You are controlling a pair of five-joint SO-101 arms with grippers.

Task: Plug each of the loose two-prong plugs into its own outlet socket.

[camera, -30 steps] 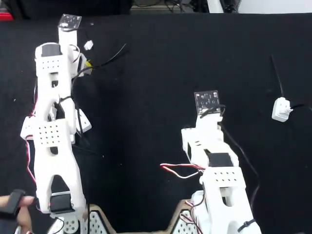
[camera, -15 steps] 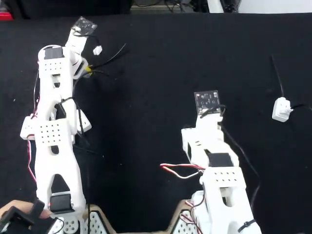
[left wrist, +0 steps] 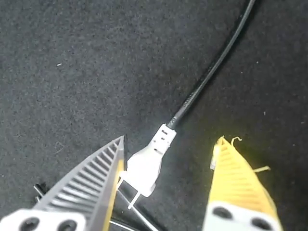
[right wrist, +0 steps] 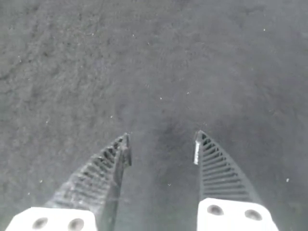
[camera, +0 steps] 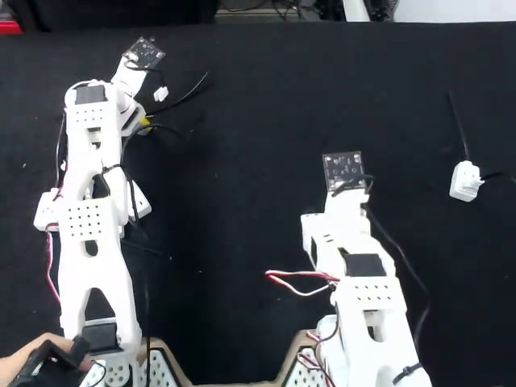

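Observation:
A white two-prong plug point(left wrist: 144, 163) lies on the black cloth between the fingers of my left gripper point(left wrist: 169, 141), which is open. The plug rests close against the grey finger point(left wrist: 91, 185), apart from the yellow finger point(left wrist: 236, 183). Its black cable point(left wrist: 216, 62) runs away from the gripper. From above, the same plug point(camera: 160, 93) sits at the far left under the left arm's gripper. My right gripper point(right wrist: 162, 136) is open over bare cloth, mid-table. A small white socket-like block point(camera: 465, 181) with a cable lies at the right.
Black cloth covers the table point(camera: 266, 105). Between the two arms is an open stretch of cloth. The right arm's camera board point(camera: 343, 169) points toward the table's middle. Loose wires point(camera: 294, 282) hang beside the right arm's base.
The left arm's wrist has swung to the right, and the white connector on its camera cable has shifted right and nearer with it. The right arm has kept still.

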